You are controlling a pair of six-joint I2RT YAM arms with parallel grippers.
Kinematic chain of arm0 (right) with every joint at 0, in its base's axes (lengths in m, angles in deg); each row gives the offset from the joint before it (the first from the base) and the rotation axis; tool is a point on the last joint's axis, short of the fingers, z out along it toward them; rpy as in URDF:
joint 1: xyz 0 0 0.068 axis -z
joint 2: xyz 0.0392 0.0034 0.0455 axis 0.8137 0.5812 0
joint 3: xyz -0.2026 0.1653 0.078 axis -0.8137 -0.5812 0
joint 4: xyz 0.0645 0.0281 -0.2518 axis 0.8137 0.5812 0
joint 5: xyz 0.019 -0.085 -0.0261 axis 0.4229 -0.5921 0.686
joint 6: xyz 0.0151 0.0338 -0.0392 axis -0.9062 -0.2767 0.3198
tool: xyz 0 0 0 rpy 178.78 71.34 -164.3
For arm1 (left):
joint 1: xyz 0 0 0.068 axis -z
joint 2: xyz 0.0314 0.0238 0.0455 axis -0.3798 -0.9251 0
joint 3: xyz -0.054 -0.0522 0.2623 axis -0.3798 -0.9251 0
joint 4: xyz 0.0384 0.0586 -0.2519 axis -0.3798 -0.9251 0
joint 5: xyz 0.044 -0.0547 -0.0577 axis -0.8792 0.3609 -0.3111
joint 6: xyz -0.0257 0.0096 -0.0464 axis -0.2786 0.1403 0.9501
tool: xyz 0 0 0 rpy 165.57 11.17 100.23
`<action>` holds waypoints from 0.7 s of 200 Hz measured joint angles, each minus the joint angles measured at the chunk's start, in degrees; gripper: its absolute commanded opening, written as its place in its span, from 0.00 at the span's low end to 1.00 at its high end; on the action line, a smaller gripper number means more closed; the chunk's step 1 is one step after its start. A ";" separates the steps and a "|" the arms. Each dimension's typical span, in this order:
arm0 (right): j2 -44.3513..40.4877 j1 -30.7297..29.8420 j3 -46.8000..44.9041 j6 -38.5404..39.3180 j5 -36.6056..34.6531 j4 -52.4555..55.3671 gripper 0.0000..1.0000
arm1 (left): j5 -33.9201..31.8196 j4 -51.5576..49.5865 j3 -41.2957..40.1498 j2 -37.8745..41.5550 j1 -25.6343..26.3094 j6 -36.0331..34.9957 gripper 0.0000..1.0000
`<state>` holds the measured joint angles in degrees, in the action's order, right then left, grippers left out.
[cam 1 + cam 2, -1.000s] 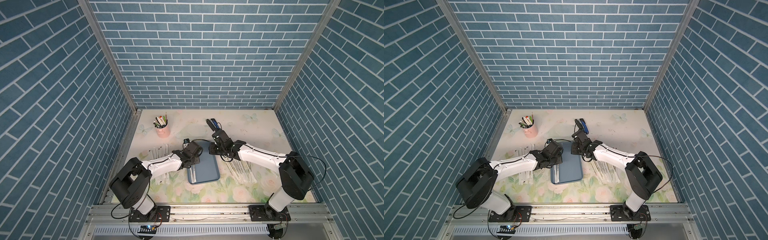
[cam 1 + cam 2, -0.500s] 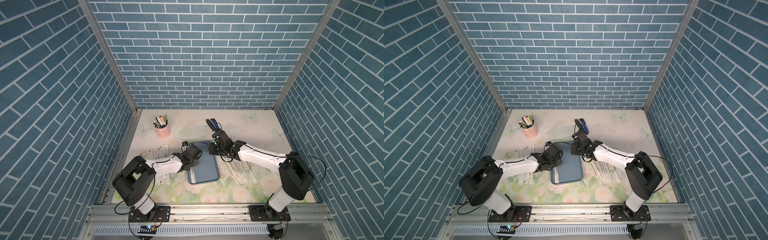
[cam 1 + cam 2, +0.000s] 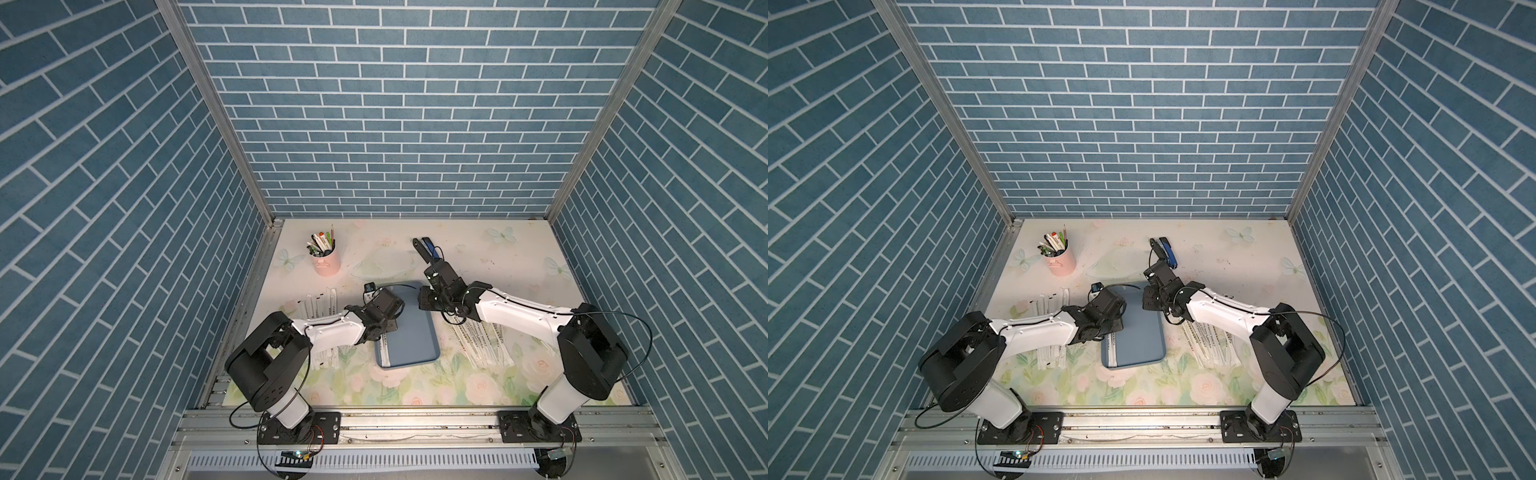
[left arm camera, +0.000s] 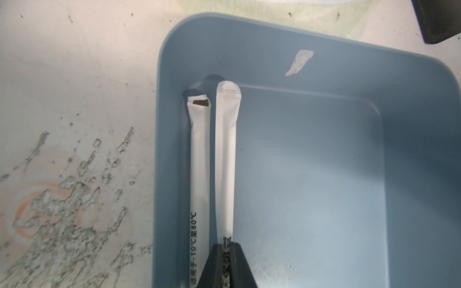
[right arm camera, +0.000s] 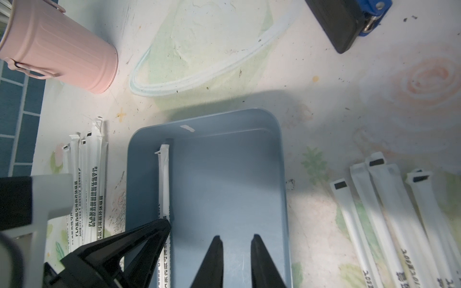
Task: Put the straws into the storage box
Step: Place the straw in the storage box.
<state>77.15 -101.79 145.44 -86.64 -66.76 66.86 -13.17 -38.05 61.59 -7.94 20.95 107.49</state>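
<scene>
Box [image 4: 324,174]: two straws [image 4: 199,162] along one wall, rest heaped on table [image 5: 324,87] either side. Left gripper [image 4: 225,261] pinching one; right gripper [image 5: 235,249] spread, empty (over box). Risk: wrapper clinging on release, dragging straw out.

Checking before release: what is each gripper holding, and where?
The left gripper pinches one straw near mid-length, inside the storage box; the right gripper holds nothing.
</scene>
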 measured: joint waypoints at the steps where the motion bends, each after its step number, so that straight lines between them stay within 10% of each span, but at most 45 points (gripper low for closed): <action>1: 0.00 0.00 0.00 0.00 -0.02 0.00 0.23 | 0.00 0.00 0.00 0.00 0.00 0.00 0.17; 69: -0.79 0.24 0.00 0.46 -0.50 1.60 0.23 | -0.22 -1.44 1.64 0.48 0.00 -1.36 0.23; 140: -8.94 3.63 -5.88 7.91 -2.45 12.28 0.26 | -8.26 -5.92 4.90 17.35 -1.66 -11.19 0.64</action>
<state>68.21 -98.16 139.56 -78.73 -69.20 79.14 -21.43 -43.97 66.49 9.41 19.29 96.30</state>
